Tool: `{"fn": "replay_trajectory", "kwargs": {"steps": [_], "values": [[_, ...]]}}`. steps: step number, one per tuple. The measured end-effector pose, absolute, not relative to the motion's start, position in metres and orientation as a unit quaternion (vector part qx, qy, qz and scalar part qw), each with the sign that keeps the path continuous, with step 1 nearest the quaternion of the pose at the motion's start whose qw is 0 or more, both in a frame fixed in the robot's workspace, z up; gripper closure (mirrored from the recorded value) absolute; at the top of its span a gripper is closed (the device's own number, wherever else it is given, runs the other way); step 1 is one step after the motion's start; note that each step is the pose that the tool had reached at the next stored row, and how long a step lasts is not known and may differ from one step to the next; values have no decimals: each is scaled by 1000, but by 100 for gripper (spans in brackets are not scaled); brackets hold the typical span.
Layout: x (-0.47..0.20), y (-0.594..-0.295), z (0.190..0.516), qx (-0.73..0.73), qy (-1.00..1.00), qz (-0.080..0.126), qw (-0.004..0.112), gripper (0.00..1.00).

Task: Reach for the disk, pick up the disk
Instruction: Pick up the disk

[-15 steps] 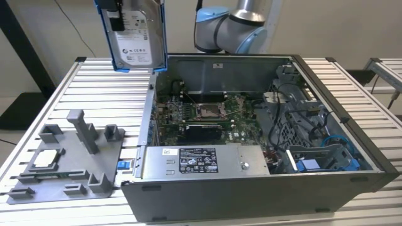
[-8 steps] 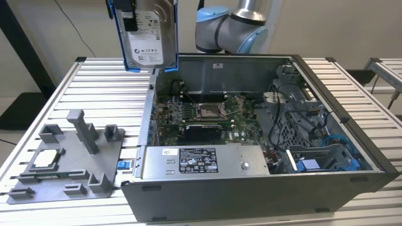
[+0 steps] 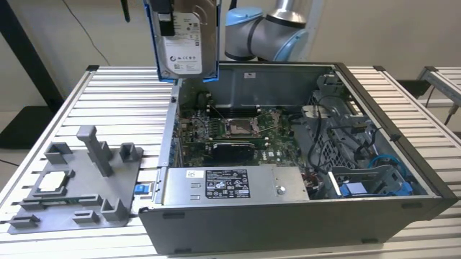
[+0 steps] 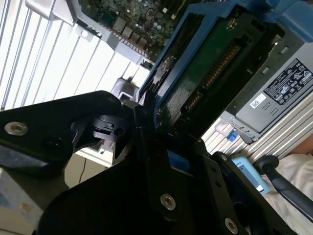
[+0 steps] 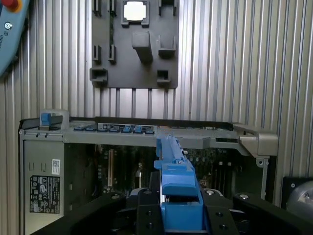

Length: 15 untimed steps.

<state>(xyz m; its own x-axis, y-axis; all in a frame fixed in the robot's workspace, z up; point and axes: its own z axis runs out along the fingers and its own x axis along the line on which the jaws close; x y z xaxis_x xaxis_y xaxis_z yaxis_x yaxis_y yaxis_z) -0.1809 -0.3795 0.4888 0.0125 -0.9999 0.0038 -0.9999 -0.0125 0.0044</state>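
One disk [image 3: 183, 46] hangs upright in the air at the top of the exterior view, its white label facing the camera and its blue bracket [image 3: 154, 48] running down both long sides. The gripper [image 3: 164, 11] grips it from above, black fingers [image 4: 142, 132] pinched onto the upper end of the bracket; in the second wrist view the disk's dark green circuit side extends away from the clamped fingers. In the first wrist view the blue bracket stands edge-on between the gripper's two black halves. The disk is clear of everything below, hovering over the rear corner of the open computer case [image 3: 403, 162] on the exterior view's left, above the motherboard [image 3: 230, 129]. The grey power supply box [image 3: 230, 186] with its sticker lies along the case's near wall. On the slatted table [image 3: 122, 97], just beside the case, sits a grey fixture tray [image 3: 79, 183] holding a small square silver chip [image 3: 52, 182]. The arm's blue-and-grey joints [image 3: 266, 32] rise behind the case.
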Motion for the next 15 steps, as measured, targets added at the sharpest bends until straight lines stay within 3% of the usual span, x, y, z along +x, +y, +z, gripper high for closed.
{"fn": "replay_trajectory", "kwargs": {"steps": [15], "values": [[-134, -380, 488, 712, -703, 0, 3, 100]]}}
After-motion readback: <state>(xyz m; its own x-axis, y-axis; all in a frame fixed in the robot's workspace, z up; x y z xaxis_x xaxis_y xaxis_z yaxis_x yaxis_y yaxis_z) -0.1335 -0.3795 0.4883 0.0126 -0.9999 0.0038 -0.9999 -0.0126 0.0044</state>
